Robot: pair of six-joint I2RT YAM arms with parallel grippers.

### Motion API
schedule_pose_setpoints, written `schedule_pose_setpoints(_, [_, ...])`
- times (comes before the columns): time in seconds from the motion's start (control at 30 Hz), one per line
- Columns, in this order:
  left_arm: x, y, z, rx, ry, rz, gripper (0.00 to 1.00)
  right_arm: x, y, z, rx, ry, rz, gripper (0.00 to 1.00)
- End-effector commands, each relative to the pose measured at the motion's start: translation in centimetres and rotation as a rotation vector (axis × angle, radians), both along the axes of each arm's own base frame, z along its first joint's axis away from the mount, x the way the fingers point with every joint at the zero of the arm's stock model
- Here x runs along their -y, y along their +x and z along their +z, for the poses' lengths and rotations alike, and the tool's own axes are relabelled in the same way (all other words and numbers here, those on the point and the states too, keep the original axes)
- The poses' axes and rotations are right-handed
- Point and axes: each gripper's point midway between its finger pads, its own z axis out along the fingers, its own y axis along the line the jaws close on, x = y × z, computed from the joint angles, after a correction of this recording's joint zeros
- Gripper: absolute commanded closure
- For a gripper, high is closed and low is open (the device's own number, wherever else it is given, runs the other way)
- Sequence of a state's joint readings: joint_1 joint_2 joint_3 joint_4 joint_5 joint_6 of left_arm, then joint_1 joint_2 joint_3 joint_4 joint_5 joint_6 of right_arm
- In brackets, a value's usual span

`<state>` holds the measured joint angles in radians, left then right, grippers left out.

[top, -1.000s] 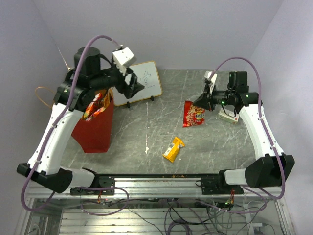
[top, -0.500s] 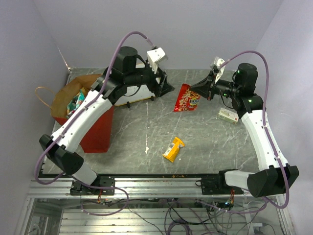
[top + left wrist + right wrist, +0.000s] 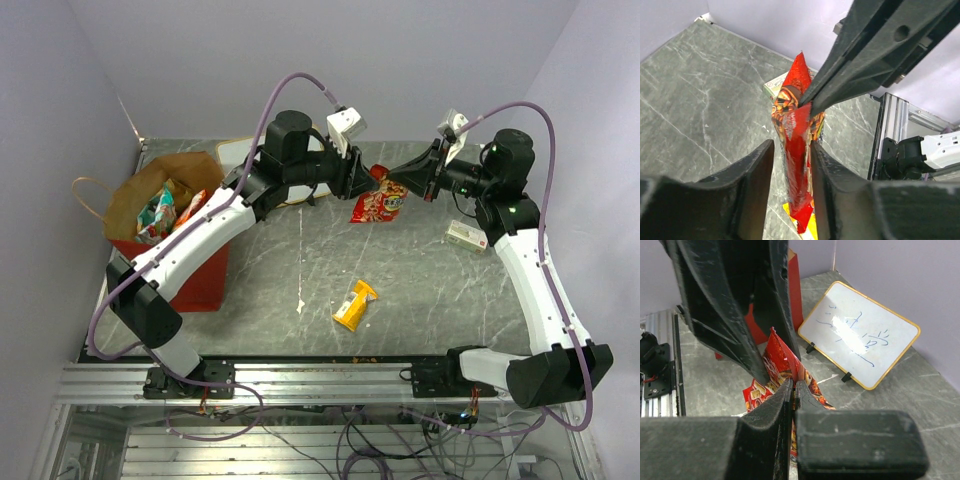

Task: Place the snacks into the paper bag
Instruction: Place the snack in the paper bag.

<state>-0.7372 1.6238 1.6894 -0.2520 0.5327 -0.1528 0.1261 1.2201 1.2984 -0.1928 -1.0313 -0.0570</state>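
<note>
In the top view, we see the right gripper (image 3: 397, 184) clamped on the upper edge of the red snack packet (image 3: 380, 205), which hangs over the far middle of the table (image 3: 300, 250). The left gripper (image 3: 362, 180) meets it from the left. The paper bag (image 3: 125, 195) stands far left with bagged snacks (image 3: 160, 210) inside. A yellow packet (image 3: 355, 305) lies near centre.

In the left wrist view, the left jaws stand apart on either side of the red snack packet, not clamping it.

In the right wrist view, the right jaws are pressed together on the packet. A whiteboard (image 3: 860, 340) stands beyond it.
</note>
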Motion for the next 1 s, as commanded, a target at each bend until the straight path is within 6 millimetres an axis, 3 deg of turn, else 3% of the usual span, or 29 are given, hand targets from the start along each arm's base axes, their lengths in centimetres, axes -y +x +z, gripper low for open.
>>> schedule_pose_setpoints(0.0, [1.2,-0.4,0.9,-0.006,-0.058,-0.043,0.58,-0.3,-1.1,0.9,0.035,0.014,0.027,1.0])
schedule_pose_setpoints(0.13, [1.8,-0.8,0.9,-0.031,-0.073,-0.076,0.73,-0.3,-1.3,0.5,0.031,0.014,0.028,1.0])
schedule_pose_setpoints(0.23, [1.8,-1.1,1.0,-0.025,-0.074,-0.094,0.92,-0.1,-1.1,0.2,0.037,0.006,0.008,1.0])
schedule_pose_setpoints(0.33, [1.3,-1.1,1.1,-0.003,-0.065,-0.082,0.93,0.2,-0.9,-0.2,0.037,-0.007,-0.02,0.99])
schedule_pose_setpoints(0.5, [-0.6,-0.6,1.8,0.079,-0.022,0.0,0.93,0.9,-0.7,-0.7,0.053,-0.044,-0.062,0.52])
schedule_pose_setpoints(0.57, [-1.5,-0.4,2.0,0.12,0.011,0.038,0.93,1.4,-0.9,-0.3,0.072,-0.055,-0.086,0.41])
schedule_pose_setpoints(0.8, [-5.8,0.2,2.9,0.269,0.125,0.173,0.93,3.2,-1.4,0.8,0.121,-0.088,-0.142,0.3])
schedule_pose_setpoints(0.97, [-10.5,1.0,5.2,0.365,0.161,0.297,0.93,4.5,-0.1,-1.2,0.094,-0.155,-0.227,0.29])
